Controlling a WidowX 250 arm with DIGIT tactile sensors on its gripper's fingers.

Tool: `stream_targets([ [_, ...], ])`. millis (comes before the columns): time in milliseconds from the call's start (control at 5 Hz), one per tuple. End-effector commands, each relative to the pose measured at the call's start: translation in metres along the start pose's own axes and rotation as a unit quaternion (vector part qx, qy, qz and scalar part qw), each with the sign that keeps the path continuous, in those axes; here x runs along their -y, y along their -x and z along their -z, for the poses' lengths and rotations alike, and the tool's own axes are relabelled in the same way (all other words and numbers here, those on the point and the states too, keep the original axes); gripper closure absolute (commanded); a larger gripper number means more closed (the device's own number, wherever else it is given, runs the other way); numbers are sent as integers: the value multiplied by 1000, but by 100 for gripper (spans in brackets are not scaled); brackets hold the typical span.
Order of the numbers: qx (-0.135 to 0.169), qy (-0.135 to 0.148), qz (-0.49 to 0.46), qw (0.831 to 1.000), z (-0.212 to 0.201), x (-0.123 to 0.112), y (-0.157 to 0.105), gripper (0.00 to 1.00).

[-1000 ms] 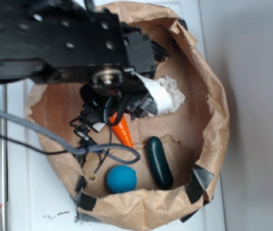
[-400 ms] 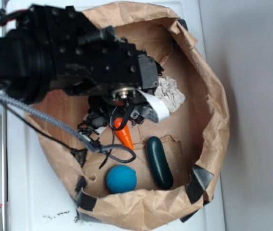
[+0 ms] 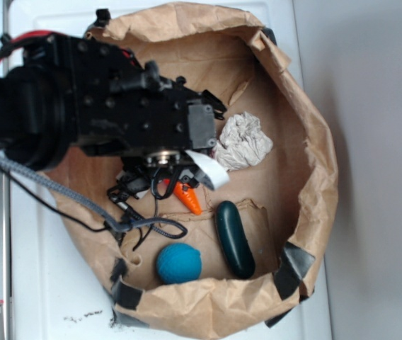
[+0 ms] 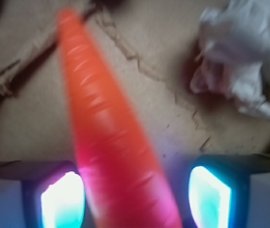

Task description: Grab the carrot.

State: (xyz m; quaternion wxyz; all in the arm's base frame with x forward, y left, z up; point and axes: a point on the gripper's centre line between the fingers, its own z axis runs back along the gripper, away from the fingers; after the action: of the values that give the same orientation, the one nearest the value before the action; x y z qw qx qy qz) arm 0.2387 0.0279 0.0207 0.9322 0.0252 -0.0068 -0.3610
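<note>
My claw stands open with the carrot running up between its two pads on the brown paper floor of the bag, and since it looks light, stiff, glossy and tapered, I judge its thick end the safest hold.

surface: white tabletop | right: grey wall | light: soft, even
</note>
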Motion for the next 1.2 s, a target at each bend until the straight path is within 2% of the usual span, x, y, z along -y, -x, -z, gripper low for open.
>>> stream_targets([
  [0, 30, -45, -5, 999, -16, -7, -4, 100],
  [200, 34, -52, -11, 998, -21, -7, -1, 100],
  [400, 44, -44, -12, 998, -29, -7, 0, 100],
  [600, 56, -29, -34, 997, -55, -10, -1, 100],
  [800, 80, -15, -96, 992, -99, -14, -1, 100],
  [1000, 97, -17, -140, 985, -135, -16, -1, 100],
])
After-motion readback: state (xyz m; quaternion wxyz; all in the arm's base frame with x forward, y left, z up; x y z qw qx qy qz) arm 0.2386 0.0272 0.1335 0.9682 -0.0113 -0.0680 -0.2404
